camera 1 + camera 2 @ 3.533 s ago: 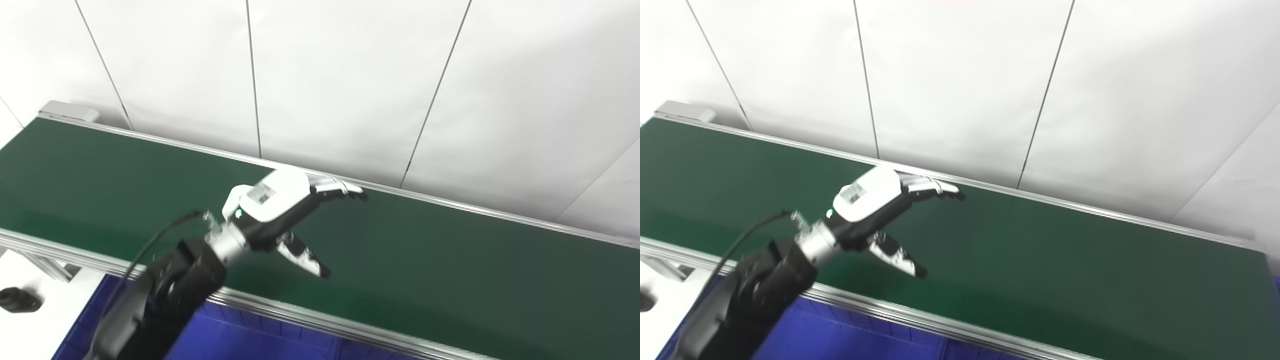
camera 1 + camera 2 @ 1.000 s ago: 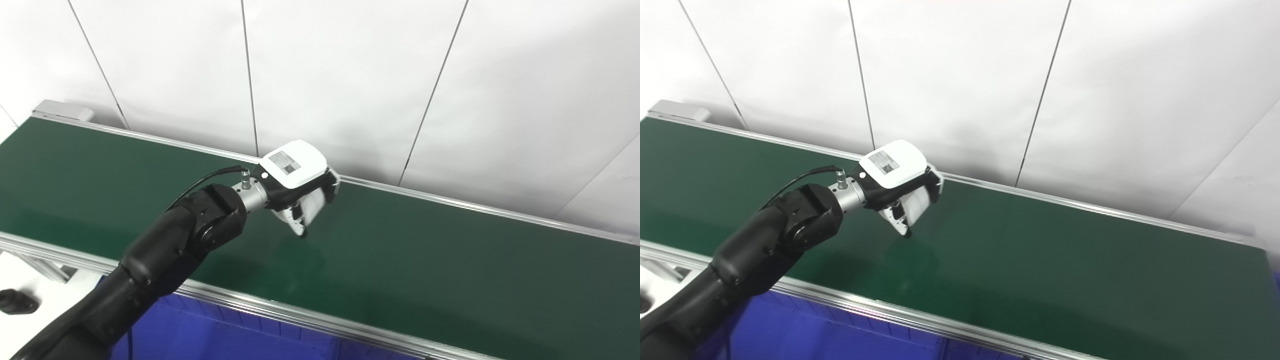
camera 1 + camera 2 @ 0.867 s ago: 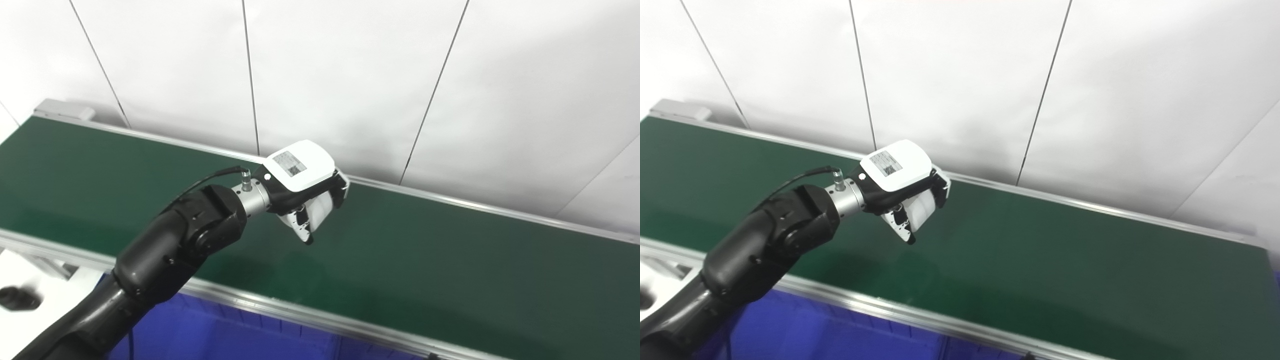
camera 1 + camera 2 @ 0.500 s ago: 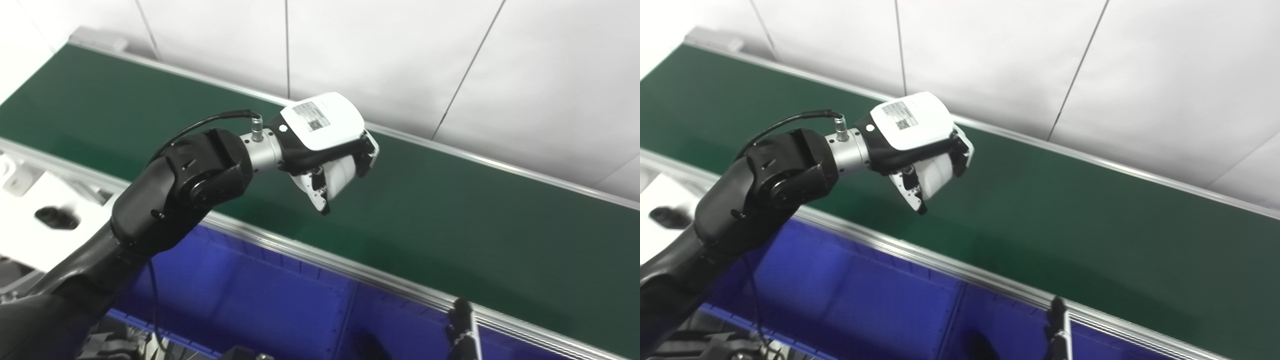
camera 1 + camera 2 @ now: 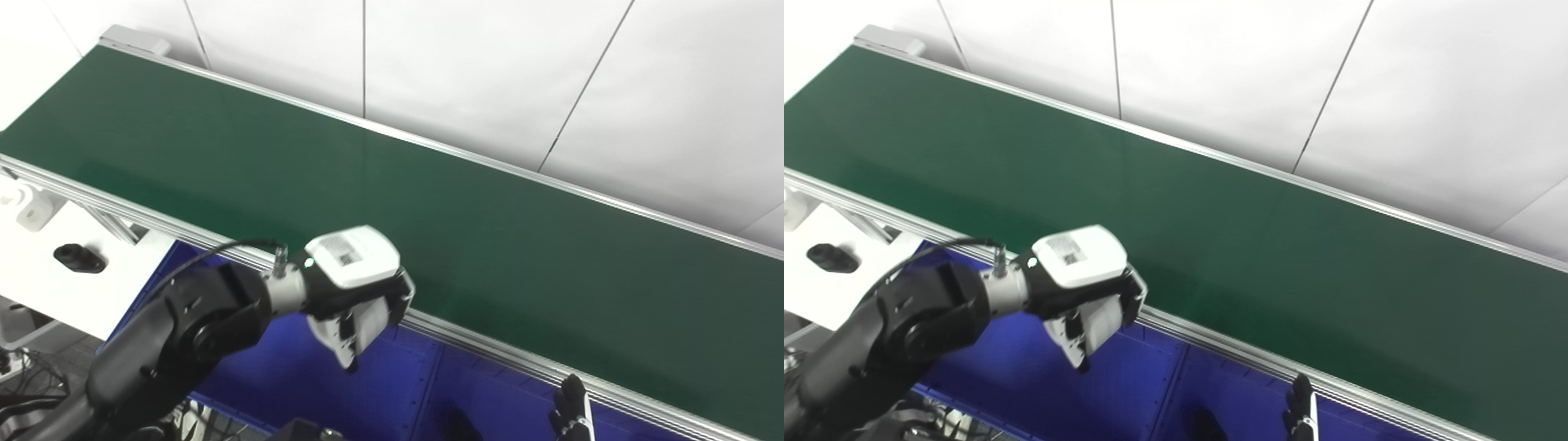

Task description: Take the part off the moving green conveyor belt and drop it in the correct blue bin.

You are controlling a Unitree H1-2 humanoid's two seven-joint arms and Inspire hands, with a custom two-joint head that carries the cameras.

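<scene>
The left hand (image 5: 358,303) is curled tight around a white part (image 5: 370,323), off the belt (image 5: 429,202) and just past its near rail. Directly beneath sits the blue bin (image 5: 380,392). Picking looks done; only letting go remains.

No readable text is found. A small printed label, QR-like in pattern, is seen on the white back plate of the left hand (image 5: 358,288), which is held above the blue plastic bin (image 5: 392,392); its characters are too small and blurred to be read.
</scene>
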